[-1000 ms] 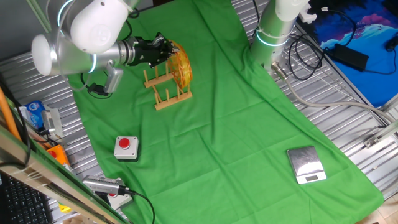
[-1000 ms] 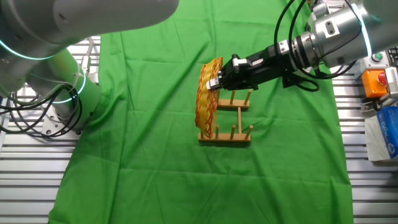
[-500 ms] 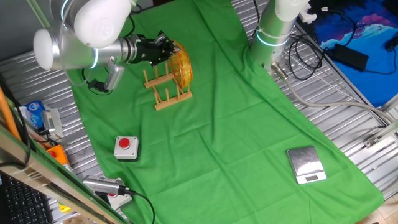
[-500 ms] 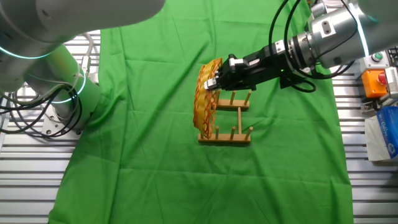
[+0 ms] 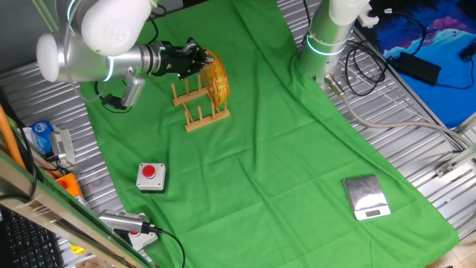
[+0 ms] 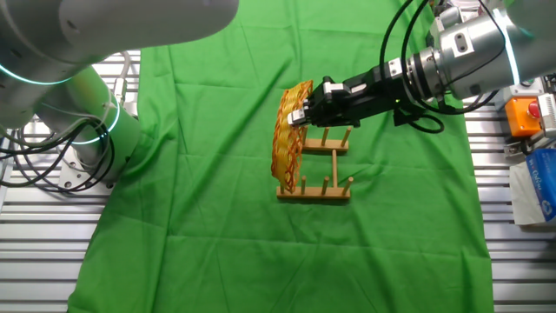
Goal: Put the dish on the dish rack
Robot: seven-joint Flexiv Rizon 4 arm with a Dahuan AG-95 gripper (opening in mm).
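The dish (image 5: 218, 82) is a yellow woven plate with reddish streaks. It stands on edge in the end slot of the dish rack (image 5: 199, 113), a small wooden rack on the green cloth. In the other fixed view the dish (image 6: 285, 146) stands upright at the left end of the rack (image 6: 327, 189). My gripper (image 5: 201, 59) reaches in slanting down from the side and its black fingers close on the dish's upper rim; it shows the same way in the other fixed view (image 6: 301, 112).
A red push button box (image 5: 151, 175) and a silver scale (image 5: 365, 197) lie on the cloth nearer the front. The arm's base (image 5: 327, 37) stands at the cloth's far edge. An orange box (image 6: 526, 115) and a blue carton (image 6: 540, 187) sit off the cloth.
The arm's elbow has shifted slightly. The gripper stays at the dish's rim and the dish stays upright in the rack.
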